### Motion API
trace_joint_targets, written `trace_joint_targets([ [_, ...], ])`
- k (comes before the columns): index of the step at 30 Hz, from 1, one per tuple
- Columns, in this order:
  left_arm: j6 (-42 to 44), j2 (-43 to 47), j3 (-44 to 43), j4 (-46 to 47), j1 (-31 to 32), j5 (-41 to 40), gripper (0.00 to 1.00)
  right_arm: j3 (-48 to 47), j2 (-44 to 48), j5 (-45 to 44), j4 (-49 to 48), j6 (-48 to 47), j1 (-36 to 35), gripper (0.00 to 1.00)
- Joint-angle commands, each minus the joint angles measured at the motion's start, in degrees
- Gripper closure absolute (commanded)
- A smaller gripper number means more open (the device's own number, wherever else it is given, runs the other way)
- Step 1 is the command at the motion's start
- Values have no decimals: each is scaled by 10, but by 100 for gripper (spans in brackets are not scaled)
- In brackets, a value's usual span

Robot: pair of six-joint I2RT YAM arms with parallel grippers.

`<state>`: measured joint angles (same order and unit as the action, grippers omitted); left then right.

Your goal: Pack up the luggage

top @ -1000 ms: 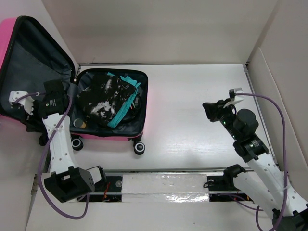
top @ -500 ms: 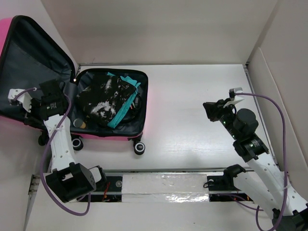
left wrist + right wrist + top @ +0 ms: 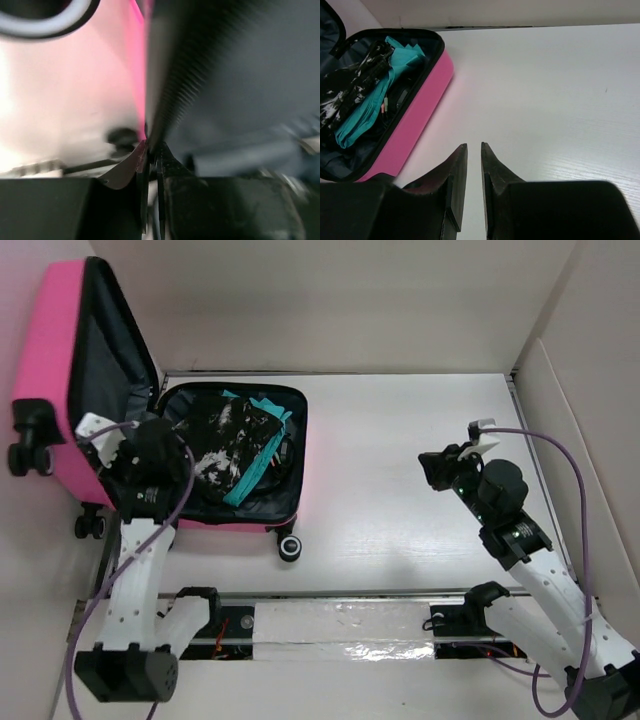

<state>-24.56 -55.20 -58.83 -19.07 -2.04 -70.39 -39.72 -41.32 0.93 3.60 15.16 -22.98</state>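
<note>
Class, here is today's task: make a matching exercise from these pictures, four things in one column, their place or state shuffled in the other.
1 luggage lid
2 teal cloth
3 left gripper
4 right gripper

A above the bare table, empty
B clamped on the lid's edge
C lying in the luggage base
D raised, pink outside

Pairs: 1-D, 2-C, 3-B, 4-A

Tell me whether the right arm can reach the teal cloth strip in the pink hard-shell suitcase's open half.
Probably, at a stretch. Only bare white table lies between the right gripper and the teal cloth strip, and the left gripper holds the pink hard-shell suitcase's lid raised, clear of it.
</note>
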Motion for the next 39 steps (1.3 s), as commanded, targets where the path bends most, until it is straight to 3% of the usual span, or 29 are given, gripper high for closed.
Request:
trace_joint_targets([
  [1, 62, 43, 39, 96, 125, 36, 100, -30, -3, 5, -18, -6, -5, 77],
  [3, 108, 62, 64, 137, 194, 30, 100, -31, -11, 7, -21, -4, -5, 77],
  [7, 102, 98, 82, 114, 254, 89, 100, -33, -23, 2, -18, -5, -10, 77],
  [13, 147, 105, 122, 116, 331, 333, 100, -31, -35, -1, -24, -1, -10, 77],
  [14, 143, 103, 117, 96, 337, 401, 100, -33, -39, -1, -23, -2, -10, 77],
  [18, 156, 136, 123, 82, 337, 552, 100, -33, -40, -7, -23, -2, -10, 76],
  [19, 159, 149, 122, 72, 337, 575, 93, -32, -40, -7, -23, -2, -10, 76],
  [20, 165, 153, 111, 43, 337, 627, 63, -33, -39, -7, -22, -2, -10, 75],
  [22, 168, 152, 96, 7, 337, 680, 45, -32, -40, -7, -25, -1, -10, 73],
  [23, 167, 152, 82, -16, 337, 748, 40, -33, -41, -7, -25, -1, -10, 72],
  [25, 164, 159, 72, -9, 337, 810, 37, -31, -44, -7, -26, 0, -15, 71],
  [26, 162, 153, 55, -5, 337, 881, 35, -31, -46, -7, -26, 0, -15, 70],
  [29, 179, 86, -4, -27, 337, 1042, 34, -33, -51, -23, -26, 0, -15, 70],
  [32, 188, 15, -64, -7, 337, 1127, 35, -32, -48, -29, -25, -1, -15, 70],
  [37, 155, -40, -137, 111, 321, 1141, 32, -30, -39, -39, -23, -1, -15, 70],
  [39, 144, -63, -160, 127, 282, 1204, 32, -29, -35, -43, -24, -2, -15, 69],
])
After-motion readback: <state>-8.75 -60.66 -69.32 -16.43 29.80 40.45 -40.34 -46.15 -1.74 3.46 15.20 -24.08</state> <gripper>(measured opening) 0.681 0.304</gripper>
